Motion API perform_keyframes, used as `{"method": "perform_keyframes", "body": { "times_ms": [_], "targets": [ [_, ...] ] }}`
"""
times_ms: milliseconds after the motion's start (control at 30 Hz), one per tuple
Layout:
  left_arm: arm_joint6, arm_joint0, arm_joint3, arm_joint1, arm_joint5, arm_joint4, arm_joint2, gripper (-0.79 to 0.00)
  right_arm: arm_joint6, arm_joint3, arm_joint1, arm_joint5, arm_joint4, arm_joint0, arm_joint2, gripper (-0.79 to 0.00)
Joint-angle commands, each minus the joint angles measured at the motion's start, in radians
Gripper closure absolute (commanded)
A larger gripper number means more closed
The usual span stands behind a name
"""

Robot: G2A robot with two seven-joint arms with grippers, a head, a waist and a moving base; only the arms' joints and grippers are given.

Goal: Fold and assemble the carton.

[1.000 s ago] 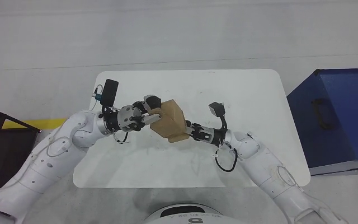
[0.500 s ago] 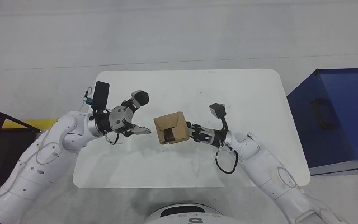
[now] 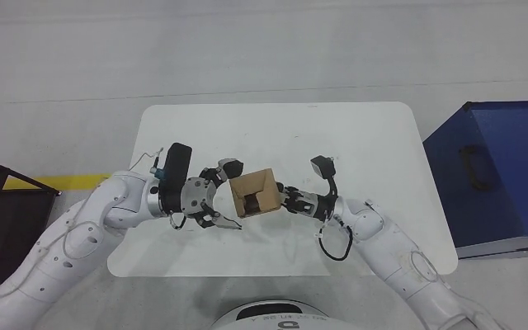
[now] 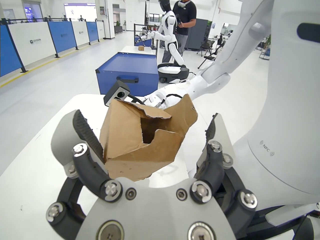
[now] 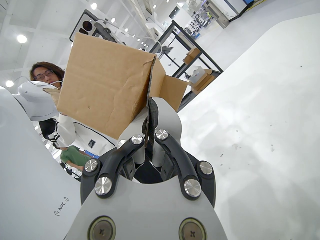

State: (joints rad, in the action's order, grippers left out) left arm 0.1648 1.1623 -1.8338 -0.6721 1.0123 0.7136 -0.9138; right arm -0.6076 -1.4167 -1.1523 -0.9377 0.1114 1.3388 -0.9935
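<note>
A small brown carton [image 3: 254, 192] is held above the middle of the white table [image 3: 355, 132], its partly folded open end turned toward the left arm. My right gripper [image 3: 278, 200] is shut on a cardboard edge of the carton [image 5: 105, 86], the fingers [image 5: 162, 116] pinching the flap. My left gripper [image 3: 233, 195] is open, its fingers spread on either side of the carton's open end. In the left wrist view the carton [image 4: 142, 138] sits between the two pads [image 4: 85, 131], one pad close against a cardboard corner, the other apart from it.
A blue bin [image 3: 483, 177] stands on the floor off the table's right edge. A dark frame [image 3: 16, 206] stands off the left edge.
The left gripper let go of the carton, drew back, then came in again around its open end. The right gripper stayed nearly still, holding the carton; its opening faces the left arm.
</note>
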Motion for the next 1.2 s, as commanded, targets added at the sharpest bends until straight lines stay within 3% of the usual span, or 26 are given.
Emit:
{"method": "perform_keyframes", "body": {
  "times_ms": [0, 267, 300, 367, 667, 833, 1167],
  "targets": [
    [-0.001, -0.014, 0.01, -0.005, 0.0, 0.009, 0.016, -0.785, 0.001, -0.003, 0.001, -0.001, -0.003, 0.002, 0.0, 0.0],
    [0.013, -0.043, 0.043, -0.022, 0.0, 0.022, 0.032, -0.785, 0.006, -0.015, 0.009, -0.014, -0.007, 0.02, -0.015, 0.0],
    [0.017, -0.043, 0.047, -0.024, 0.0, 0.021, 0.03, -0.702, 0.007, -0.016, 0.01, -0.015, -0.007, 0.022, -0.017, 0.0],
    [0.024, -0.04, 0.053, -0.026, 0.0, 0.021, 0.026, -0.422, 0.007, -0.019, 0.012, -0.015, -0.007, 0.026, -0.02, 0.0],
    [0.018, -0.022, 0.064, -0.04, -0.01, 0.029, 0.007, -0.185, 0.0, -0.027, 0.019, -0.013, -0.001, 0.03, -0.024, 0.0],
    [0.004, -0.002, 0.068, -0.044, -0.027, 0.029, -0.012, -0.166, -0.006, -0.026, 0.02, -0.008, 0.004, 0.024, -0.019, 0.0],
    [0.008, 0.031, 0.069, -0.052, -0.02, -0.044, -0.056, -0.336, -0.003, -0.014, 0.02, 0.004, 0.011, 0.007, -0.007, 0.0]
  ]
}}
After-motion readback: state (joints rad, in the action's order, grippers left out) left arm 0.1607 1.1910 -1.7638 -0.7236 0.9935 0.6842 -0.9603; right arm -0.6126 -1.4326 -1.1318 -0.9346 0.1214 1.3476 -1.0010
